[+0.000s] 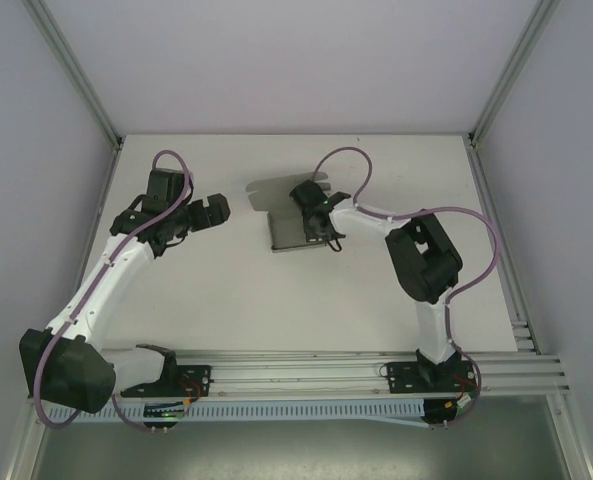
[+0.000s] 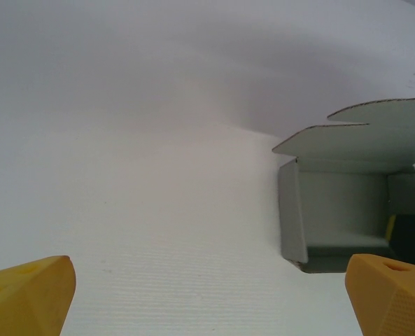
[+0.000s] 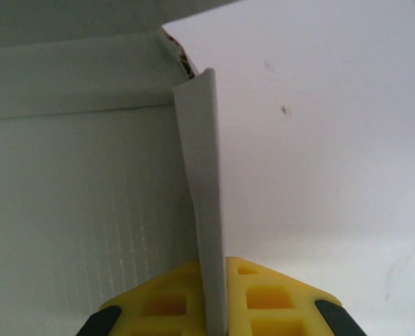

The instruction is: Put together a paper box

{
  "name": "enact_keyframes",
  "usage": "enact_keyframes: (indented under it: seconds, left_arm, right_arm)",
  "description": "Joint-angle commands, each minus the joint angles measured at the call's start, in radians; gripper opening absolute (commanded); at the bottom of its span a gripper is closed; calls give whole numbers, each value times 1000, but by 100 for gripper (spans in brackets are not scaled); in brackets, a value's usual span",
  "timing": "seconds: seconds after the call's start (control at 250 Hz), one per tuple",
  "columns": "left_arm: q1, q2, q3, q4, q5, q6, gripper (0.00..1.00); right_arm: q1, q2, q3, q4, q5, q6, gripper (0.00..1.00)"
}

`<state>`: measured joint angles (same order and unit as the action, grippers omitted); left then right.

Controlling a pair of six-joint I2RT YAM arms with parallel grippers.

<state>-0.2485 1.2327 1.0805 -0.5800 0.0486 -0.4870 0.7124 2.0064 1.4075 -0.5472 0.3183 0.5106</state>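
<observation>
Top view, box: a plain grey thin-card paper box (image 1: pixel 288 228), partly erected, sits on the white counter (image 1: pixel 276 320) at mid-depth, slightly right of centre. One flap stretches back and to the left.
Top view, right arm: the right tool (image 1: pixel 314 222) is down at the box's right side, in contact with it.
Top view, left arm: the left tool (image 1: pixel 212 211) hangs to the box's left, apart from it, nose turned towards it.
Left wrist, tool: yellow fingers (image 2: pixel 32 294) are spread wide at the bottom corners with nothing between them. The left tool (image 2: pixel 210 301) is over bare counter (image 2: pixel 144 210).
Left wrist, box: the paper box (image 2: pixel 340 210) shows its open end at right, with a floor, a back wall, one side wall standing and two rounded flaps jutting above. It is near but untouched.
Right wrist, tool: the right tool (image 3: pixel 217 297) is pressed together on a thin upright card wall of the paper box (image 3: pixel 204 168), pinching its edge between the yellow pads (image 3: pixel 165 297).
Right wrist, box: the pinched wall leans slightly. A larger grey panel lies to its left and white counter (image 3: pixel 319 175) to its right.
Step in hand (judgement): one side wall is being held up. Flaps are not yet tucked, so assembly is early to midway.
Next move (judgement): the free left tool probably folds a neighbouring flap against the held wall. That calls for a steady right pinch and a gentle push, or the thin card may crease or skate on the counter.
</observation>
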Motion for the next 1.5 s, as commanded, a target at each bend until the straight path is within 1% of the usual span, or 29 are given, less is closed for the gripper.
enact_keyframes:
  seconds: [0.0, 0.092, 0.16, 0.248, 0.276, 0.312, 0.34, 0.48, 0.52, 0.576, 0.624, 0.687, 0.715, 0.735, 0.787, 0.835, 0.855, 0.863, 0.879, 0.943, 1.023, 1.079, 1.115, 1.159, 1.227, 1.327, 1.383, 1.447, 1.499]
  left_arm:
    - [0, -5, 16, 62, 62, 43, 98]
    - [0, 11, 3, 93, 113, 74, 98]
    - [0, 24, -8, 122, 154, 107, 98]
    - [0, 42, -20, 191, 230, 195, 98]
    - [0, 50, -19, 215, 261, 233, 98]
    - [0, 66, -18, 227, 291, 278, 98]
    - [0, 82, -8, 228, 308, 307, 98]
    - [0, 161, 37, 274, 365, 448, 98]
    - [0, 192, 56, 271, 381, 485, 98]
    - [0, 244, 94, 252, 393, 528, 98]
    - [0, 294, 131, 235, 380, 553, 98]
    - [0, 368, 190, 200, 383, 621, 98]
    - [1, 398, 212, 197, 396, 654, 98]
    - [1, 421, 229, 193, 408, 678, 98]
    - [2, 471, 285, 166, 451, 739, 98]
    - [1, 534, 344, 135, 480, 788, 98]
    - [2, 555, 368, 122, 488, 807, 98]
    - [2, 563, 378, 118, 491, 814, 98]
    - [2, 579, 393, 111, 493, 827, 98]
    - [1, 637, 456, 79, 514, 881, 98]
    - [2, 694, 527, 29, 549, 940, 97]
    - [0, 724, 581, -31, 606, 991, 96]
    - [1, 737, 598, -60, 647, 1029, 94]
    - [0, 746, 609, -76, 664, 1066, 93]
    - [0, 767, 628, -96, 637, 1097, 92]
    - [-3, 821, 704, -182, 628, 1145, 90]
    - [-9, 864, 765, -239, 599, 1163, 84]
    - [-18, 912, 822, -289, 543, 1178, 78]
    - [-18, 937, 847, -316, 529, 1190, 73]
  right_arm:
    - [32, -39, -35, 42, 134, 294, 0]
    - [60, -59, -73, 84, 165, 319, 0]
    - [62, -64, -91, 105, 137, 333, 8]
    - [63, -69, -105, 123, 116, 319, 26]
    - [63, -73, -107, 125, 123, 307, 34]
    - [63, -84, -114, 126, 137, 298, 48]
    - [65, -94, -123, 135, 146, 281, 54]
    - [62, -190, -198, 257, 174, 90, 71]
    - [62, -230, -218, 280, 206, 42, 76]
    - [57, -290, -260, 350, 215, -64, 80]
    - [47, -341, -298, 409, 239, -140, 89]
    - [21, -394, -340, 497, 188, -295, 98]
    - [6, -413, -351, 520, 172, -345, 99]
    - [-9, -423, -354, 536, 137, -384, 99]
    - [-66, -445, -362, 555, -49, -501, 99]
    - [-124, -455, -349, 548, -184, -531, 99]
    - [-144, -456, -336, 530, -286, -552, 99]
    - [-145, -456, -330, 522, -316, -559, 99]
    - [-180, -455, -319, 511, -361, -564, 99]
    - [-258, -440, -286, 495, -475, -582, 99]
    - [-318, -410, -242, 439, -599, -679, 99]
    - [-336, -380, -191, 349, -707, -789, 99]
    - [-338, -362, -162, 303, -739, -832, 99]
    - [-338, -337, -120, 237, -785, -893, 99]
    - [-341, -292, -62, 178, -787, -923, 99]
    - [-346, -225, 23, 95, -763, -969, 97]
    - [-346, -189, 61, 56, -765, -978, 95]
    - [-346, -153, 108, 8, -774, -991, 90]
    - [-346, -129, 139, -36, -770, -999, 83]
